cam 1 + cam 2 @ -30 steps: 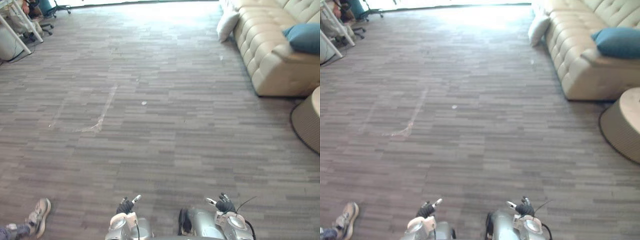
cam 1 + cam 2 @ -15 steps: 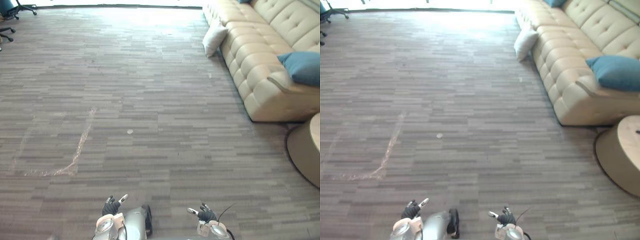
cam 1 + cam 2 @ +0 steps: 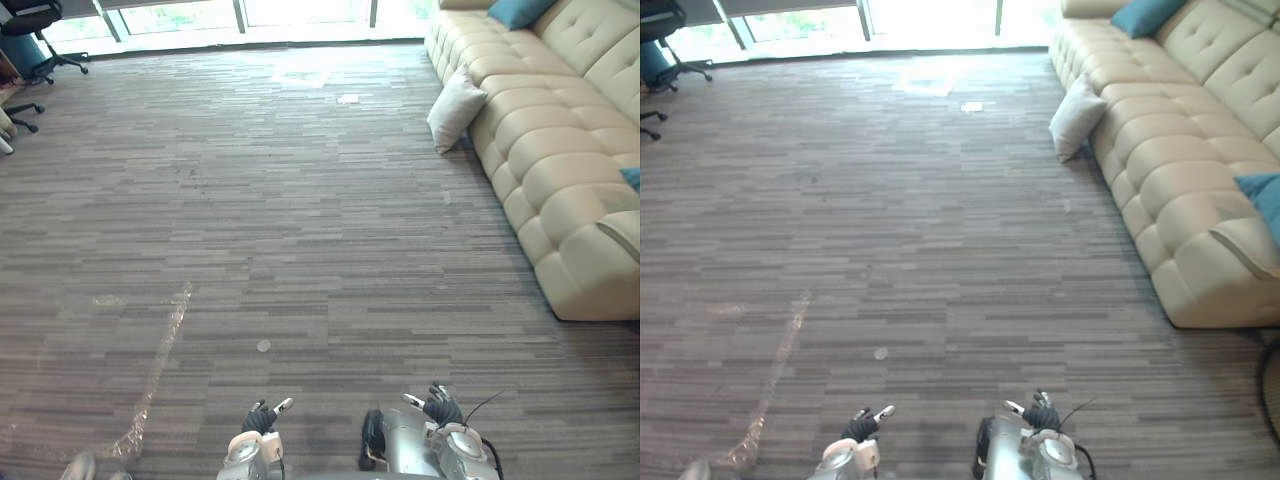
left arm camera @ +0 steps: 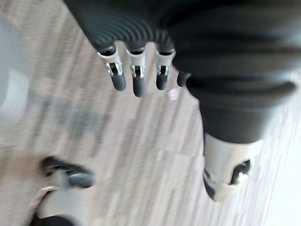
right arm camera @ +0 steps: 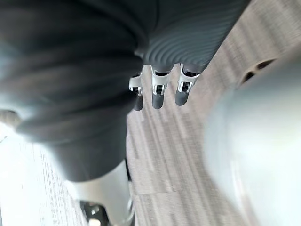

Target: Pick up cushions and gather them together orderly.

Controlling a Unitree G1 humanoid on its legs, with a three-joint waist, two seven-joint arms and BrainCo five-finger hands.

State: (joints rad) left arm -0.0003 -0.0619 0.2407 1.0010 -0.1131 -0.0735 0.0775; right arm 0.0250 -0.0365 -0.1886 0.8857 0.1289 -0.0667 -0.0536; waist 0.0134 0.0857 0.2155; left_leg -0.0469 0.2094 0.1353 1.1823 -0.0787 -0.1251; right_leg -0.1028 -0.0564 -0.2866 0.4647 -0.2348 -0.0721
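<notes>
A white cushion (image 3: 456,108) stands on the floor, leaning against the front of the cream sofa (image 3: 560,170) at the far right. One blue cushion (image 3: 520,10) lies on the sofa's far seat. Another blue cushion (image 3: 1265,200) rests on the near end of the sofa. My left hand (image 3: 262,418) and right hand (image 3: 438,406) hang low at the near edge, far from every cushion. In the left wrist view the fingers (image 4: 136,77) are straight with nothing in them. The right hand's fingers (image 5: 157,92) are likewise relaxed and empty.
Grey plank floor spreads wide between me and the sofa. A scrap of white paper (image 3: 348,99) lies near the far windows. Office chairs (image 3: 35,20) stand at the far left. A pale tape streak (image 3: 160,370) marks the near floor. A person's shoe (image 3: 75,467) shows at the near left.
The whole picture has shifted, so the camera has moved: the sofa's far end, windows and white cushion now sit fuller in view. Both hands stay low and empty.
</notes>
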